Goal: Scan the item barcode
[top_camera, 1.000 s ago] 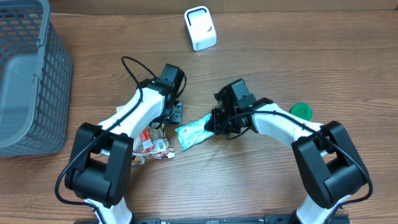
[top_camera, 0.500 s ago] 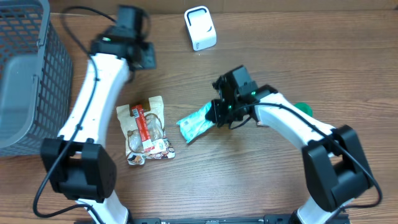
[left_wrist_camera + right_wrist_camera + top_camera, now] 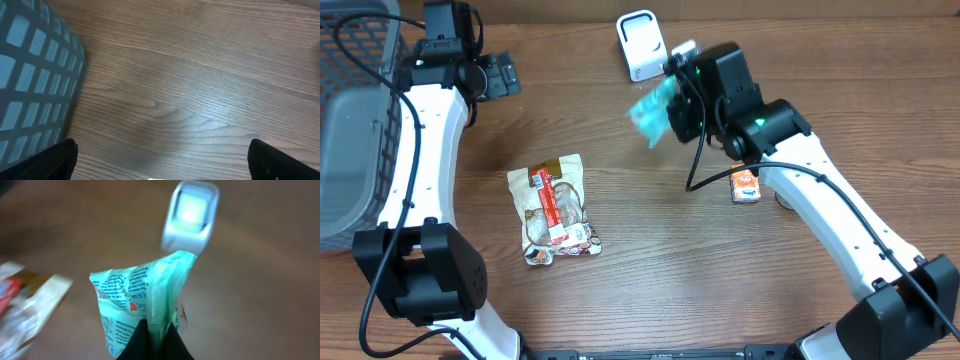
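Observation:
My right gripper [image 3: 672, 108] [image 3: 156, 342] is shut on the edge of a teal-green printed packet [image 3: 648, 110] [image 3: 135, 292] and holds it in the air, just in front of the white scanner [image 3: 640, 45] [image 3: 190, 217]. The packet's top nearly touches the scanner's face in the right wrist view. No barcode shows on the packet clearly. My left gripper [image 3: 503, 75] [image 3: 161, 165] is open over bare wood at the back left, beside the basket, with nothing between its fingers.
A grey mesh basket [image 3: 365, 110] [image 3: 30, 75] stands at the far left. A brown snack bag with a red label [image 3: 552, 210] lies left of centre. A small orange item [image 3: 747, 187] lies under my right arm.
My right gripper lifted the teal packet off the table and carried it back toward the scanner. My left arm swung away from the snack bag to the back left, and its jaws opened wide.

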